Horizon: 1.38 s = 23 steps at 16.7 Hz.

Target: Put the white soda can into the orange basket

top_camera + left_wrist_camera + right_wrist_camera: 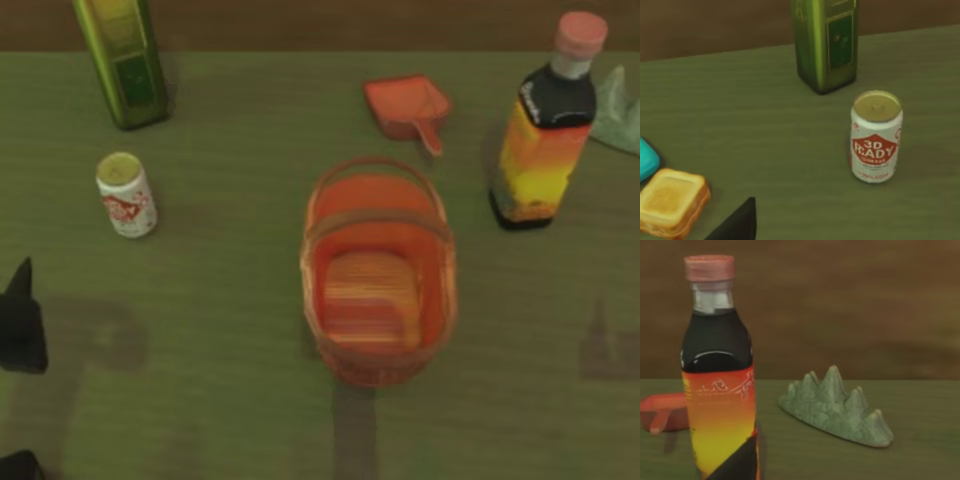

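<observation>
The white soda can (126, 200) with red markings stands upright at the table's left, also shown in the left wrist view (875, 140). The orange basket (445, 300) with its arched handle sits in the middle, with nothing in it. My left gripper (20, 395) hovers at the table's left edge, nearer the front than the can and apart from it, open and holding nothing. One of its dark fingers (740, 222) shows in the left wrist view. My right arm is out of the top view; one of its fingers (742, 462) shows before the dark bottle.
A tall green bottle (122, 55) stands behind the can. A dark sauce bottle (545, 130) with an orange label stands at the right, a small orange scoop (408, 105) behind the basket, and a green ridged piece (618, 110) at the far right. Toast (670, 200) and a teal object (646, 159) lie near the left gripper.
</observation>
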Tool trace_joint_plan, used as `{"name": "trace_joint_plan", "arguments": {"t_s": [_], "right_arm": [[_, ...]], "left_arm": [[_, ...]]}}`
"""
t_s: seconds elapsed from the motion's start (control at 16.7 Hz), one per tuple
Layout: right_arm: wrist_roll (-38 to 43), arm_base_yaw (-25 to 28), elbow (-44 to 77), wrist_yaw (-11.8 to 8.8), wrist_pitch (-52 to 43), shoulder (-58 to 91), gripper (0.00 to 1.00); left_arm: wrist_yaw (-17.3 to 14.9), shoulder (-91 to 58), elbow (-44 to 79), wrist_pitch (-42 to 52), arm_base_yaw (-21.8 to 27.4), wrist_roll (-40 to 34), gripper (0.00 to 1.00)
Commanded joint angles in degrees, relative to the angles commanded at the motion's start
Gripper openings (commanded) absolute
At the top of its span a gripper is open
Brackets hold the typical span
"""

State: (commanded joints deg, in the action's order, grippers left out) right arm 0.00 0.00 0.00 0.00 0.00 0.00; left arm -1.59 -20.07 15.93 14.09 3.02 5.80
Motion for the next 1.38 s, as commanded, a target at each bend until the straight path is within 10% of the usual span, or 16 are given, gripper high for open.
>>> {"name": "trace_joint_plan", "arguments": {"t_s": [0.84, 1.38], "right_arm": [[0.0, 0.0, 0.0, 0.0, 0.0, 0.0, 1.0], [0.0, 0.0, 0.0, 0.0, 0.0, 0.0, 1.0]], "left_arm": [[-0.4, -79.4, 66.7, 46.6, 5.2, 22.8, 1.0], [1.1, -113.9, 101.8, 59.4, 5.1, 32.7, 1.0]]}}
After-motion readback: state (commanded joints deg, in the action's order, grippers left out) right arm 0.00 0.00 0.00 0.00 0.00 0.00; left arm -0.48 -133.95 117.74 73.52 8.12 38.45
